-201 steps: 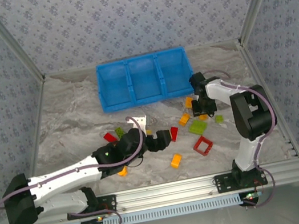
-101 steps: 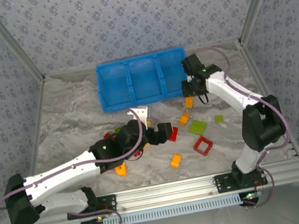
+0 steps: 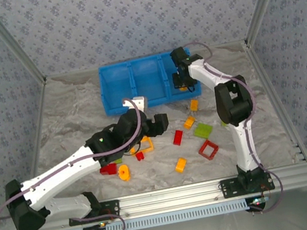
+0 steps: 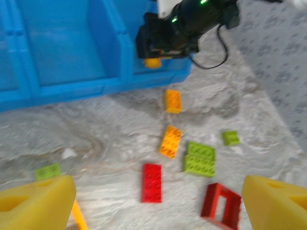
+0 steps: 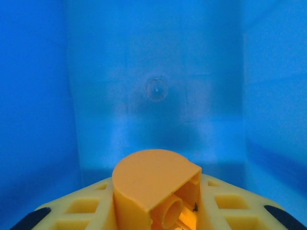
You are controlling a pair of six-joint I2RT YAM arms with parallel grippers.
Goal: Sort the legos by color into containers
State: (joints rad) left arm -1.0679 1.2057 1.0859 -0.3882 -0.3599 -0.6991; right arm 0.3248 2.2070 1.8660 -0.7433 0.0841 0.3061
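Orange brick is hanging pinched in the right gripper above the bin, end compartment; I'd be releasing low. Left gripper is gaping empty.

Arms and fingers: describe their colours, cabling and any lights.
Both the left arm and right arm have white links with black joints and a mauve cable looped alongside. Fingers are yellow plastic with moulded cut-outs. Small green lights glow on the right arm's wrist.

One blue three-compartment bin; four red legos (one is an open square frame), six orange legos, four green legos.
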